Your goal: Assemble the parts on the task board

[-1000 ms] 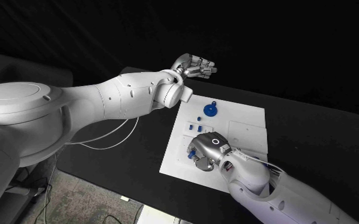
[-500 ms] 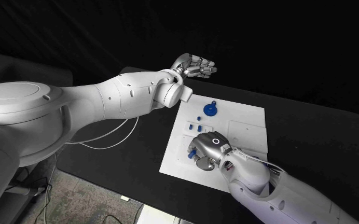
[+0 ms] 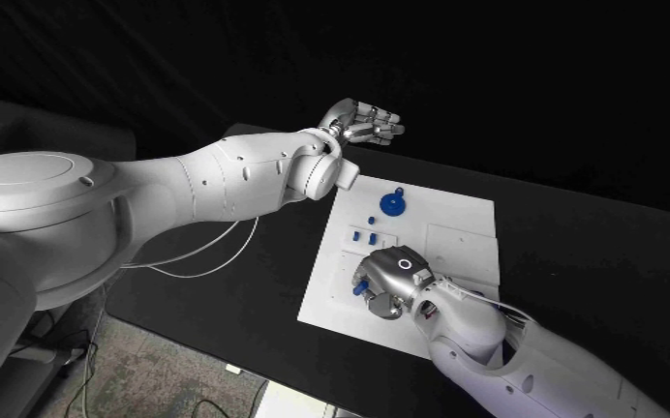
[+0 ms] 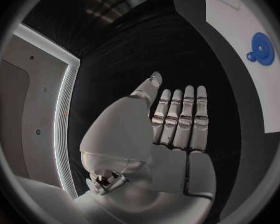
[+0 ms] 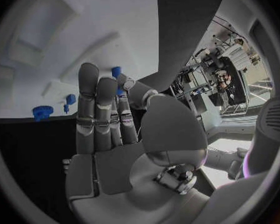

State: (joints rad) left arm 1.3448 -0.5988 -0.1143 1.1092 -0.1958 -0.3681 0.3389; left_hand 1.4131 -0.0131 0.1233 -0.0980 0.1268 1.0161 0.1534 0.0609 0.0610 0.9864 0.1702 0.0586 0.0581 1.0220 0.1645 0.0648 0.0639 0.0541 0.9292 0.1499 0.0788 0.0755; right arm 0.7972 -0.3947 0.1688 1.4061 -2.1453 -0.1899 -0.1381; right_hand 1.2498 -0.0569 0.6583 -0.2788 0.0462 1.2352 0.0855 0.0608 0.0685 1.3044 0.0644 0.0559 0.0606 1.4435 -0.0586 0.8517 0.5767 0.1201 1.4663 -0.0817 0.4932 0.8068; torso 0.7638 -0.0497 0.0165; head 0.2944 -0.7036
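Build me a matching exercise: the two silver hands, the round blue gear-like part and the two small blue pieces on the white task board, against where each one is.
1. silver left hand
2. silver right hand
3. round blue gear-like part
4. two small blue pieces

A. lying near the far edge of the white task board
B. low over the board's near end, pinching a small blue part
C. raised beyond the board's far edge, holding nothing
D. side by side between the gear-like part and the right hand

Pairs: 1-C, 2-B, 3-A, 4-D
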